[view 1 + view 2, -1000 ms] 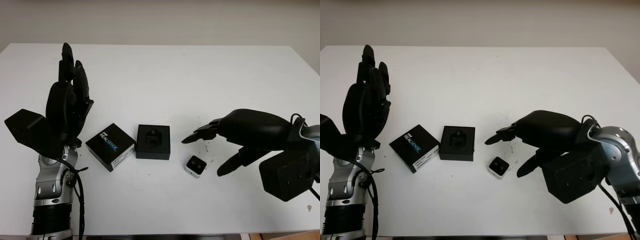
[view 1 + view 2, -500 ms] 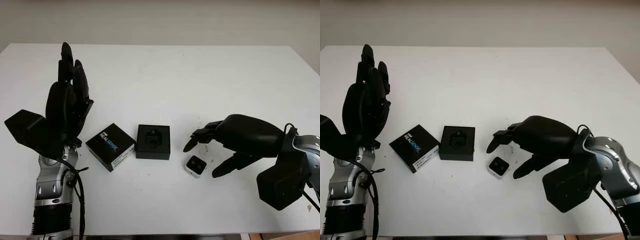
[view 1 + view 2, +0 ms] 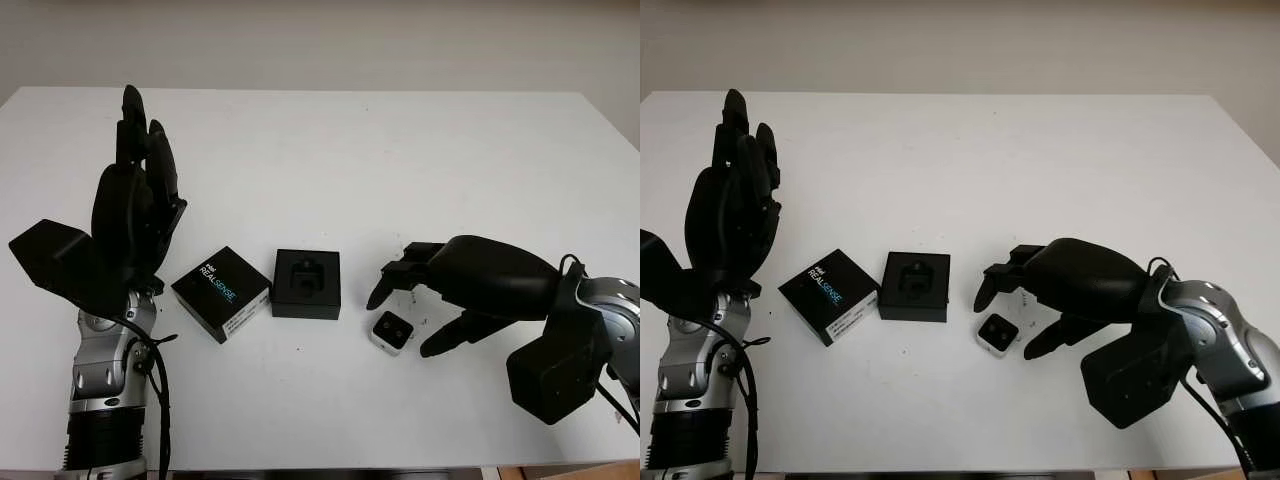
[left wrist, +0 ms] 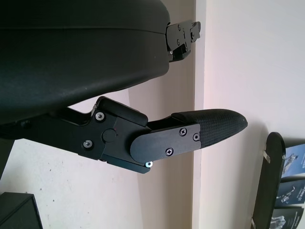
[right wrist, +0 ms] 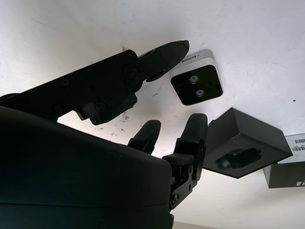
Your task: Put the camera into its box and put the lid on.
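The small camera (image 3: 391, 332), black-faced with a silver rim, lies on the white table (image 3: 350, 170) right of centre. My right hand (image 3: 405, 310) hovers open just over and beside it, with two fingers (image 5: 190, 136) on its far side and the thumb (image 5: 162, 52) on its near side, neither gripping it. Left of the camera sits the open black box (image 3: 306, 284) with its moulded insert. The black lid (image 3: 221, 293), with printed lettering, lies further left. My left hand (image 3: 135, 200) is raised upright and open beside the lid, holding nothing.
The table's front edge (image 3: 330, 468) runs close below both arms. Its far half stretches bare and white up to the wall.
My right hand has dropped lower and drawn in around the camera, fingers curling down toward the table. Camera, box, lid and left hand have not moved.
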Available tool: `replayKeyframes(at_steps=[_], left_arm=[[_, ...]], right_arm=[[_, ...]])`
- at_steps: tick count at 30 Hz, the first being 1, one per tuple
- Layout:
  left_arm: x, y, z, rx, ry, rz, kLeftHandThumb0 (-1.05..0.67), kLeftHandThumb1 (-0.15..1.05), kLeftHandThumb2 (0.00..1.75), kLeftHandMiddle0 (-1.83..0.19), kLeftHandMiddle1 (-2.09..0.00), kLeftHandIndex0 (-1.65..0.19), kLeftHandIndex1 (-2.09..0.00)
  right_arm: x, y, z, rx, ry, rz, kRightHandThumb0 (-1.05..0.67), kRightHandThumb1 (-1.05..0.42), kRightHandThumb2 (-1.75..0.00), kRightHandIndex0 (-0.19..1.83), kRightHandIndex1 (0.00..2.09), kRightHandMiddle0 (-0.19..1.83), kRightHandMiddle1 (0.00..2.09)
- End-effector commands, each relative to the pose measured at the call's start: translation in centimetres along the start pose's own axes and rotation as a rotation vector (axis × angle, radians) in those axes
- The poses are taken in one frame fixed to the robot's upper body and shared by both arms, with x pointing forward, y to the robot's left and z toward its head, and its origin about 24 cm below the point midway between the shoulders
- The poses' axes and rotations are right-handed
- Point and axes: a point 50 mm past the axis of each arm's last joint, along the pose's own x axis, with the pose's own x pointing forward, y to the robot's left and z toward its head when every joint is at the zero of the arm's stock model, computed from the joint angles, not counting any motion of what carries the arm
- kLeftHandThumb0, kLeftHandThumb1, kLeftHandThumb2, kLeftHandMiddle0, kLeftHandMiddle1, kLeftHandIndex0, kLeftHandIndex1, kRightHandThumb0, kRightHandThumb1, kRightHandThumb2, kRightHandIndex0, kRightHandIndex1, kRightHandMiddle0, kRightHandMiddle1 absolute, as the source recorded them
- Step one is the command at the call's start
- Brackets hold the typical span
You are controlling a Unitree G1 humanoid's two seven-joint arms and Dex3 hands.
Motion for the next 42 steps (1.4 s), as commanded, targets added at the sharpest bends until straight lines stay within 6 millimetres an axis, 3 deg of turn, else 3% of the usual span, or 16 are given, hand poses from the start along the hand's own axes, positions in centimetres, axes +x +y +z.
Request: replayKeyframes(at_steps=[1,26,42], left_arm=[[0.0,-0.1,0.1,0.003,-0.012,0.000,-0.81,1.05,0.61,0.19,0.00,0.19,0.00],[0.0,-0.2,0.0,-0.012,-0.011,0.011,-0.80,1.05,0.60,0.19,0.00,0.19,0.00],[0.0,-0.2,0.0,-0.012,-0.011,0.010,-0.80,1.05,0.60,0.19,0.00,0.19,0.00]], right_arm=[[0.3,-0.2,0.0,-0.005,-0.014,-0.011,-0.38,-0.82,-0.06,0.21,0.84,0.26,0.88],[0.7,0.4,-0.4,0.024,-0.027,-0.001,-0.40,-0.85,-0.06,0.26,0.84,0.31,0.81],[0.9,1.2,-0.4,0.056,-0.041,-0.011,-0.40,-0.85,-0.05,0.21,0.98,0.26,1.02]])
